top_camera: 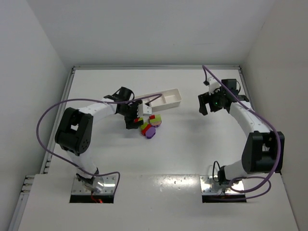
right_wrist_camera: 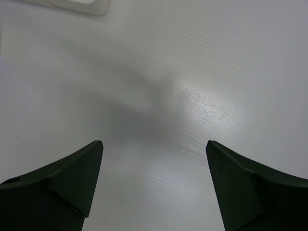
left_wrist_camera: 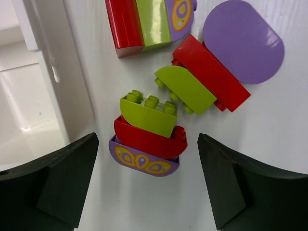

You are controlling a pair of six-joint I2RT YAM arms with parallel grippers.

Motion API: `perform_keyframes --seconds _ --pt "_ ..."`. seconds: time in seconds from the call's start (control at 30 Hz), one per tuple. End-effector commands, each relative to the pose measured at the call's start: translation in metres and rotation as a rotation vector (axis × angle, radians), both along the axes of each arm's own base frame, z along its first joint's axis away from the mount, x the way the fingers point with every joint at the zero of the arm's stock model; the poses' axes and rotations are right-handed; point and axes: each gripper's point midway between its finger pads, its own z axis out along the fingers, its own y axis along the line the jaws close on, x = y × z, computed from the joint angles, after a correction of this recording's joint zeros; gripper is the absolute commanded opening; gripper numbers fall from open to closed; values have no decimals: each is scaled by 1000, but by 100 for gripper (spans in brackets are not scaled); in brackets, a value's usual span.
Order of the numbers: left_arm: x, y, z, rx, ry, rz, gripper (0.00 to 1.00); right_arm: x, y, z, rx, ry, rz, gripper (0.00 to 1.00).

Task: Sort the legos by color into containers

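Legos (top_camera: 150, 127) heaped on table (top_camera: 192, 144) just beside white tray (top_camera: 169, 98) | left gripper (left_wrist_camera: 147, 138) spread wide either side of green-red-purple stack (left_wrist_camera: 144, 120), not gripping | right gripper (right_wrist_camera: 154, 147) spread wide above table, well apart from bricks

tray (top_camera: 169, 98): from above I see most of it; my left claw (top_camera: 137, 119) and its arm cover the rest.
legos (top_camera: 151, 127): too small from above for me to count.
striped brick stack (left_wrist_camera: 150, 23): cut off by the left wrist view's top edge.
right wrist view: only a tray corner shows, at the top edge.
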Motion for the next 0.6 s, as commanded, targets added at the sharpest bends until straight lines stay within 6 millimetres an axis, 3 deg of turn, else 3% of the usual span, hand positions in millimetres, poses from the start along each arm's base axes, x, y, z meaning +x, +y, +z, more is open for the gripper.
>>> perform_keyframes --seconds 0.0,0.4,0.5,0.57 --pt "18 -5 4 -29 -28 -16 91 1 0 12 0 -40 14 88" --pt "21 8 -19 36 -4 -2 90 12 -2 13 -12 -37 15 88" --pt "16 13 -25 58 8 6 81 17 2 18 -12 -50 24 88" --pt "17 14 -26 66 5 9 65 17 6 19 17 -37 26 88"
